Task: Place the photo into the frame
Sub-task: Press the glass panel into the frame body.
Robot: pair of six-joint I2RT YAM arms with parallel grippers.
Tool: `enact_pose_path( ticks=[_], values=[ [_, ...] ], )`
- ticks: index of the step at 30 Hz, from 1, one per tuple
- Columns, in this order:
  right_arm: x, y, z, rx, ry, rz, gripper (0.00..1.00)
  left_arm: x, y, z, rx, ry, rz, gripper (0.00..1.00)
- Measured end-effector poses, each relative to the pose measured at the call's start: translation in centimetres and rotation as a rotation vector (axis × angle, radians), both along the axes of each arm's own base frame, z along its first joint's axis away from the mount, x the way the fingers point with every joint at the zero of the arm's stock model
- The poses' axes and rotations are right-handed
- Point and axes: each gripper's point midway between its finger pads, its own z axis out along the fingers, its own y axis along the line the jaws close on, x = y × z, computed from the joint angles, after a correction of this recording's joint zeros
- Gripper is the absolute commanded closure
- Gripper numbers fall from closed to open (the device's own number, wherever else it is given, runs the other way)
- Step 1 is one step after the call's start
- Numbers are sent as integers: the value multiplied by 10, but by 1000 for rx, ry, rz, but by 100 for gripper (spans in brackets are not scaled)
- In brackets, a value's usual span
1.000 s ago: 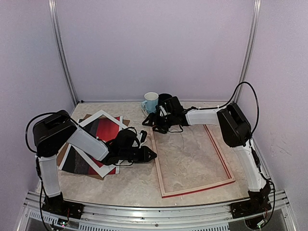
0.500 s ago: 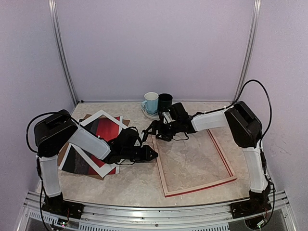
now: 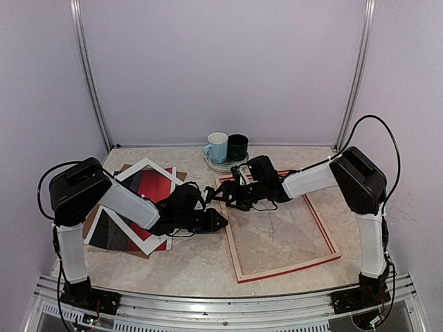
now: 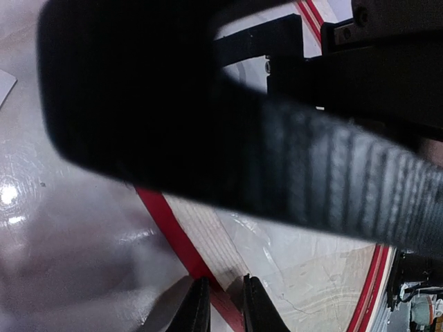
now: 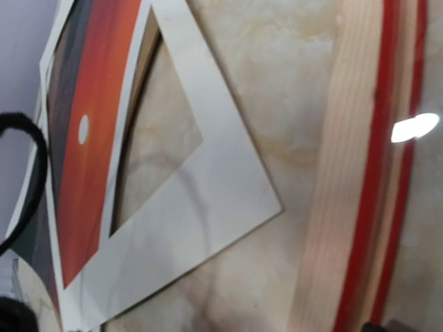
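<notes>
The frame (image 3: 287,268) was laid on the table with its pale wood uppermost and nothing inside it, so insertion was judged not yet begun. The left gripper (image 3: 216,221), on a low outstretched arm, was closed narrowly on the frame's left rail. The photo (image 3: 156,185) was found well apart at the left, under a white mat (image 3: 147,166). Farther back, the right gripper (image 3: 225,195) was held wide open and empty over the frame's far left corner.

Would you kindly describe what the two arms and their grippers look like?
Both arms have white link shells with bulky black joint housings: left arm, right arm. A black cable loops above the right arm's elbow; a second cable loops beside the left arm's shoulder. The left gripper and right gripper are black; the left's fingers are slim and dark.
</notes>
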Motion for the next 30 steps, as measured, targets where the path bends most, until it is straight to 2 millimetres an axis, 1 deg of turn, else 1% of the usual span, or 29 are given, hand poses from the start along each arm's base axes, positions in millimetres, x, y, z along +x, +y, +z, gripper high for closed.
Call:
enact_pose_path(
  ticks=[4,12,15,20,24,25,28,30],
  values=[
    [-6,4,3,33,18,17,14,0,0,0,2,-3,1,83],
    [-15,2,3,41,41,22,13,0,0,0,8,-3,3,82],
    [-24,1,3,27,53,29,13,1,0,0,14,0,3,82],
    [-47,-4,2,-9,83,53,12,2,-1,0,27,-5,5,81],
    [-51,-8,3,-22,94,42,12,3,-1,-1,37,-17,3,68],
    [-51,-8,2,-24,94,41,12,2,0,-1,39,-16,3,62],
    [-51,-7,3,-25,96,42,12,1,0,0,42,-21,-1,55],
    [-53,-6,2,-25,96,51,12,-4,2,2,49,-20,-1,52]
  ],
)
